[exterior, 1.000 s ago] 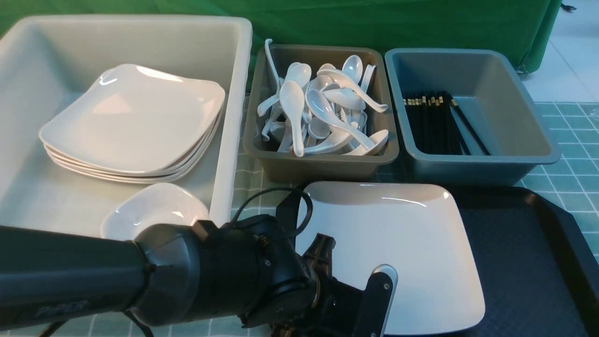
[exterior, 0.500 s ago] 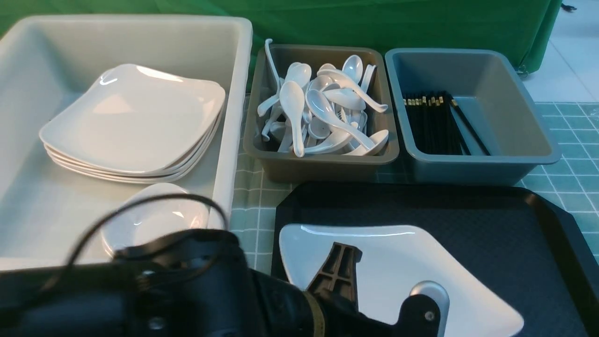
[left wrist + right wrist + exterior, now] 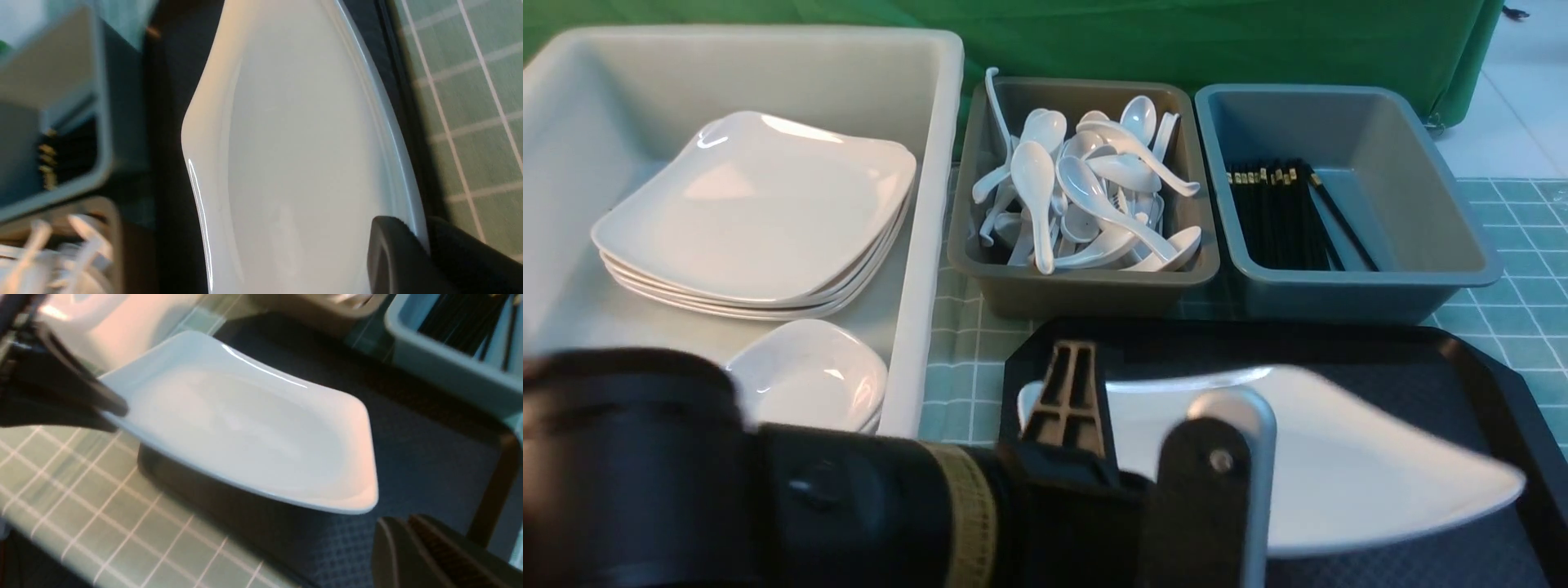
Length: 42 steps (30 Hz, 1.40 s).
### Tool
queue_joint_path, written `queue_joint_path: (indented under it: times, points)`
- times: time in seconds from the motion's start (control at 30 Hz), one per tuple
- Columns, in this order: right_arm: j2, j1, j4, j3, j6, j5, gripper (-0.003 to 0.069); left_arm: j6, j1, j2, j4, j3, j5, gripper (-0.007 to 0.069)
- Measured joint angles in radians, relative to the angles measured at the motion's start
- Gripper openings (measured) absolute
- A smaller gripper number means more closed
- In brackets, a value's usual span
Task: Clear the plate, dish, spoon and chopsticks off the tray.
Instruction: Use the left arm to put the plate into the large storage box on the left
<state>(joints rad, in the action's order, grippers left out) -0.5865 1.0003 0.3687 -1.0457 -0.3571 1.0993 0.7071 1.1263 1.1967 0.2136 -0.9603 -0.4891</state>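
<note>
Left hand (image 3: 425,249) clamped shut on the near-left rim of the large glossy white square plate (image 3: 1339,457), which hangs tilted above the black rectangular plastic tray (image 3: 1462,359), its far edges clear of the tray rim.

This looks like a staged dish-sorting station in a lab or test room, not a working kitchen. A green cloth backdrop (image 3: 1176,33) hangs at the far side, and a green checked tablecloth (image 3: 956,359) covers the table. Sorting tubs line the far edge: a white tub (image 3: 931,163) of plates left, a spoon tub (image 3: 1086,282) centre, a chopstick tub (image 3: 1445,245) right.
</note>
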Motion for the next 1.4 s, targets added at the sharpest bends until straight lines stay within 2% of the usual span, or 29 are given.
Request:
queue_joint_path:
  times: [0.2, 0.23, 0.33, 0.43, 0.53, 0.57, 0.6, 0.63, 0.67, 0.73, 0.77, 0.87, 1.0, 1.1, 1.4]
  points:
    - [0.001, 0.000, 0.187, -0.062, -0.089, -0.010, 0.0070, -0.047, 0.000, -0.097, 0.047, -0.056, 0.008, 0.0031]
    - [0.001, 0.000, 0.234, -0.070, -0.114, -0.028, 0.0070, -0.089, 0.000, -0.112, 0.104, -0.069, 0.007, 0.0031]
    - [0.001, 0.000, 0.273, -0.077, -0.136, -0.106, 0.0055, -0.217, -0.036, -0.130, 0.273, -0.098, -0.030, 0.0031]
    - [-0.007, 0.000, 0.278, -0.077, -0.139, -0.161, 0.0029, -0.297, -0.145, -0.130, 0.404, -0.104, -0.084, 0.0031]
    - [-0.024, 0.000, 0.279, -0.077, -0.138, -0.182, 0.0024, -0.321, -0.294, -0.130, 0.435, -0.104, -0.127, 0.0031]
    - [-0.030, 0.000, 0.279, -0.077, -0.135, -0.185, 0.0024, -0.322, -0.349, -0.130, 0.437, -0.104, -0.132, 0.0032]
    - [-0.031, 0.000, 0.279, -0.077, -0.133, -0.185, 0.0024, -0.323, -0.360, -0.130, 0.438, -0.104, -0.132, 0.0032]
    - [-0.041, 0.000, 0.279, -0.077, -0.123, -0.185, 0.0024, -0.325, -0.460, -0.128, 0.441, -0.104, -0.130, 0.0032]
    - [-0.043, 0.000, 0.279, -0.077, -0.122, -0.185, 0.0024, -0.325, -0.481, -0.125, 0.442, -0.104, -0.127, 0.0032]
    - [-0.050, 0.000, 0.279, -0.077, -0.108, -0.185, 0.0022, -0.316, -0.587, -0.109, 0.441, -0.104, -0.105, 0.0032]
    - [-0.054, 0.000, 0.279, -0.077, -0.099, -0.185, 0.0022, -0.282, -0.665, -0.086, 0.422, -0.104, -0.085, 0.0032]
    - [-0.057, 0.000, 0.279, -0.077, -0.095, -0.185, 0.0022, -0.170, -0.773, -0.015, 0.352, -0.104, -0.060, 0.0032]
    - [-0.058, 0.000, 0.278, -0.077, -0.093, -0.185, 0.0022, -0.055, -0.853, 0.099, 0.292, -0.104, -0.027, 0.0032]
    - [-0.058, 0.000, 0.272, -0.077, -0.088, -0.180, 0.0022, -0.029, -0.881, 0.176, 0.302, -0.104, 0.000, 0.0032]
    - [-0.058, 0.000, 0.198, -0.077, -0.044, -0.165, 0.0022, -0.053, -0.890, 0.340, 0.355, -0.104, 0.076, 0.0029]
